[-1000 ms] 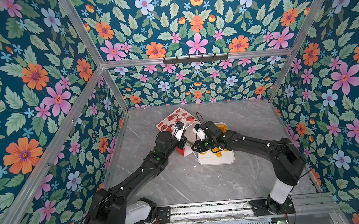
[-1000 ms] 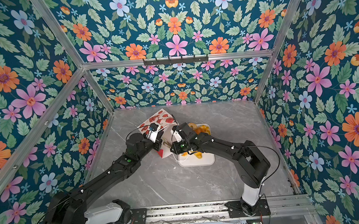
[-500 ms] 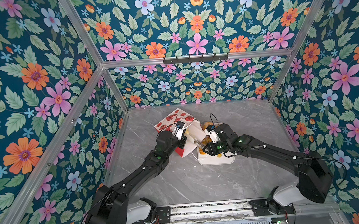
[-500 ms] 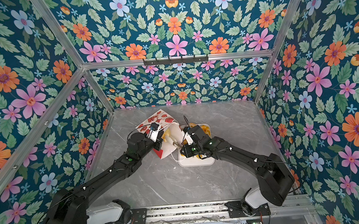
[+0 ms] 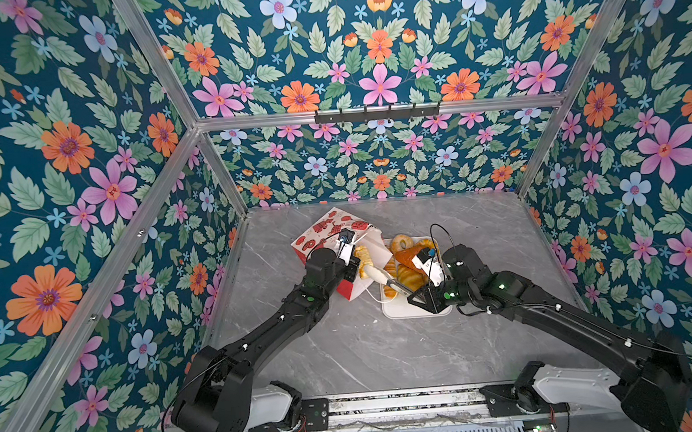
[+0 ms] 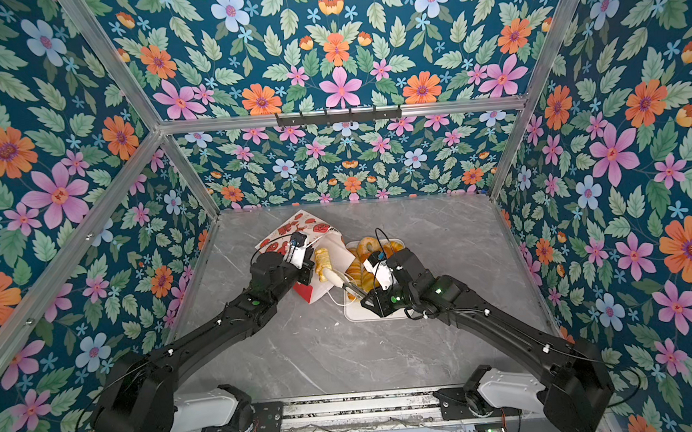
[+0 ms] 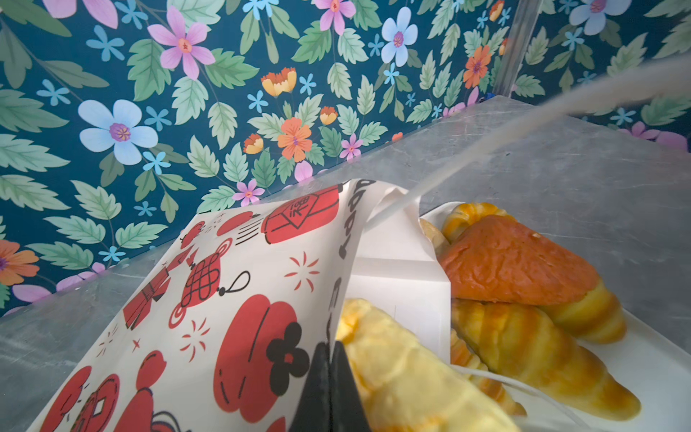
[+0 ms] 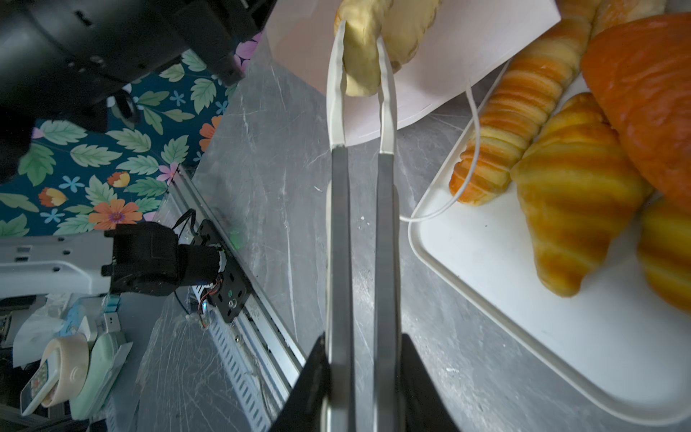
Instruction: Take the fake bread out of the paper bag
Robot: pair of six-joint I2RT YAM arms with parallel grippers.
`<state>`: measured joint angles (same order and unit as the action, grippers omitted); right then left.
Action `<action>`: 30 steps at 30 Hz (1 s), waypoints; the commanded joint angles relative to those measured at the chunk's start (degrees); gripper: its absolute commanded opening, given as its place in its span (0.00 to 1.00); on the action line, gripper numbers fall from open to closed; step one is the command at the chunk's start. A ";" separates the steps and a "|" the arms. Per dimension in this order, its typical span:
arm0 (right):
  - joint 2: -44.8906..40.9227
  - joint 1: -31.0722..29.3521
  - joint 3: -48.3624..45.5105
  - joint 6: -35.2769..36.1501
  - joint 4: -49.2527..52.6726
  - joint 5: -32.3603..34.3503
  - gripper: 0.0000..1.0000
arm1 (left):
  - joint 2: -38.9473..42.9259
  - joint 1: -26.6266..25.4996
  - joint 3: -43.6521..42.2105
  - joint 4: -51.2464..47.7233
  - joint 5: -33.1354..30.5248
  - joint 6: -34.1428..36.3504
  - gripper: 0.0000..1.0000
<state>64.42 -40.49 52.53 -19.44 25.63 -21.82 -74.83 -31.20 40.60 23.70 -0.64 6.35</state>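
On the grey marbled tabletop (image 5: 358, 349) the paper bag (image 5: 323, 232) lies tipped over, its red-printed side up and its open mouth turned toward a white tray (image 5: 409, 312) just beside it. The left gripper (image 7: 331, 349) has its fingers (image 7: 318, 377) pressed together on the upper edge of the bag's mouth, holding that printed wall up.

The right gripper (image 8: 364, 348) has its fingers (image 8: 415, 374) clamped on the two metal arms of a pair of tongs (image 8: 340, 224). The tongs reach across to the bag, and their white tips (image 8: 334, 93) pinch a pale yellow pastry (image 8: 361, 56) by one end. This piece of the fake bread sits at the mouth of the bag, resting over the white inner panel and partly under the lifted wall, as the left wrist view shows.

More bread lies piled on the tray: an orange-brown pastry (image 7: 512, 262) on top of golden croissants (image 8: 576, 187), a long ridged loaf (image 8: 504, 123) along the side nearest the bag, and a ring bagel (image 5: 401, 243) at the far end. One thin white cord handle (image 8: 475, 123) of the bag trails over the loaf and onto the tray's rim.
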 commanded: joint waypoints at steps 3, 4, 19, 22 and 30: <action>-7.88 0.00 -0.10 2.15 8.95 3.01 0.12 | -0.93 -0.04 0.23 2.77 -4.83 -1.79 0.00; -9.31 0.06 -0.15 1.97 10.30 4.18 0.12 | -0.98 0.04 0.05 3.17 -5.39 -1.94 0.00; -16.96 1.46 -1.32 -0.60 19.65 -4.58 0.12 | 1.91 0.24 -4.01 6.69 -12.17 -3.41 0.00; -16.33 3.56 -0.97 -0.32 21.40 -9.79 0.12 | 3.03 0.26 -4.94 7.21 -12.72 -3.37 0.00; -15.37 13.27 -4.01 -2.88 23.51 -23.52 0.11 | 6.12 1.38 -7.11 8.16 -13.58 -3.10 0.00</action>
<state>49.58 -29.28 49.47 -21.04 49.91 -36.82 -69.36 -30.24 33.76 29.15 -13.54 3.38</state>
